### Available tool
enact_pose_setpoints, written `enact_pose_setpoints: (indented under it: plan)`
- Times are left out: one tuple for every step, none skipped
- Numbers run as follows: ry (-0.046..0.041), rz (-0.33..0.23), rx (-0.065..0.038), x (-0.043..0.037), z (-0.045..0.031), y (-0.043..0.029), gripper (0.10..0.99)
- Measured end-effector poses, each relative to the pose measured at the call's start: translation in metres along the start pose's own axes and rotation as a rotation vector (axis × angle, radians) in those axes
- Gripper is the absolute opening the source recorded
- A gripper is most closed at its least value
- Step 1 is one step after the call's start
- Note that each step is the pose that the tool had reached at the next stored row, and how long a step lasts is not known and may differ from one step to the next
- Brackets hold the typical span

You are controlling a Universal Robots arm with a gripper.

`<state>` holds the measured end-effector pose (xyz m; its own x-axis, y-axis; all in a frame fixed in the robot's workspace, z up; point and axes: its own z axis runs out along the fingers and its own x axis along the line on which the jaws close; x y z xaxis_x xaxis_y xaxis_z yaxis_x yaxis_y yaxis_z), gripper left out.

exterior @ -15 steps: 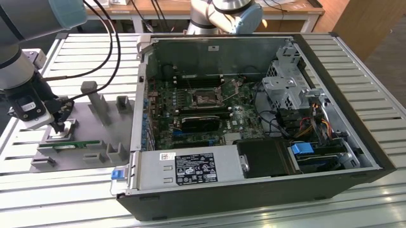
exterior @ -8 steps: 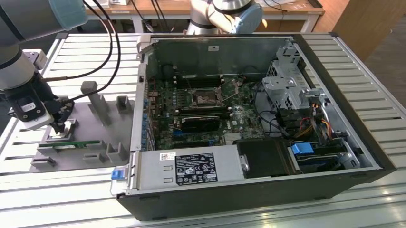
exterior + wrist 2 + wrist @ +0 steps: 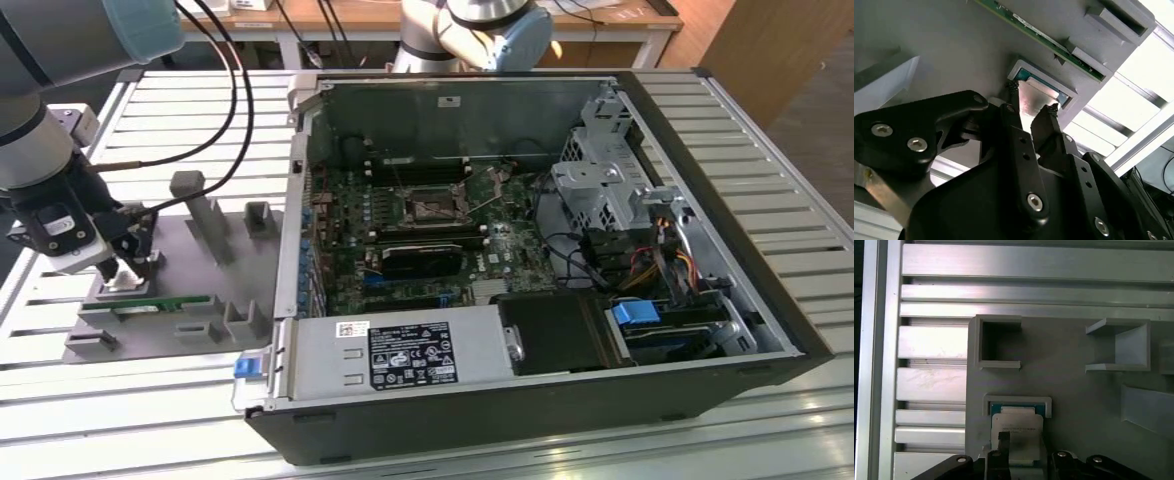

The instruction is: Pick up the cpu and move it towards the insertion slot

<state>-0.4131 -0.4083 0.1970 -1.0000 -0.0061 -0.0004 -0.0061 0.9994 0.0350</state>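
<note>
**Pincer opening at the chip, lift not yet made**

The pincer (image 3: 118,268) is down low at the exterior view's left, over the grey holder plate (image 3: 174,345), and it is opening at the chip (image 3: 123,283). In the second wrist view the pincer (image 3: 1032,99) has its tips close at the chip (image 3: 1038,94), with the silver top shining between them. The first wrist view shows the chip (image 3: 1016,426) lying flat in its shallow square pocket on the plate, a band of green along one side. My read is that this is the pick-up step: pincer opening, chip not yet out of the pocket.

Moving right, a long green memory stick (image 3: 163,303) lies just beside the pocket on the same plate. Then come the plate's upright posts (image 3: 200,210), and then the open computer case (image 3: 747,230) lying on the slatted metal surface (image 3: 200,110). Inside it, on the circuit board (image 3: 347,230), is the socket (image 3: 434,207), a shiny frame around a dark centre. It is well apart from the pincer, with the case wall between them.

As for what the next move calls for, I'd say opening the pincer further so its tips come clear of the chip. Carrying the chip to the socket later would need enough height to pass over the case wall, and a firm but gentle hold on its thin edges.
</note>
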Motion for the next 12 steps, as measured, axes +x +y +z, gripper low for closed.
enact_pose_setpoints:
  plan:
    - [0.0001,0.000,0.000,0.0000,0.0000,0.0000,0.408]
    - [0.0000,0.000,0.000,0.0000,0.0000,0.0000,0.408]
    - [0.0000,0.000,0.000,0.0000,0.0000,0.0000,0.467]
    - [0.0000,0.001,0.000,0.0000,0.0000,0.0000,0.525]
    - [0.0001,0.001,0.000,0.0000,0.0000,0.0000,0.525]
    - [0.0000,0.001,0.000,0.0000,0.0000,0.0000,0.580]
    - [0.0000,0.001,0.000,0.0000,0.0000,0.0000,0.580]
    - [0.0000,0.001,0.000,0.0000,0.0000,0.0000,0.647]
    - [0.0000,0.001,0.000,0.0000,0.0000,0.0000,0.647]
    - [0.0000,0.001,0.000,0.0000,0.0000,0.0000,0.647]
    - [0.0000,-0.003,0.000,0.0000,0.0000,0.0000,0.647]
    - [0.0004,-0.009,0.000,0.0000,-0.0001,0.0000,0.647]
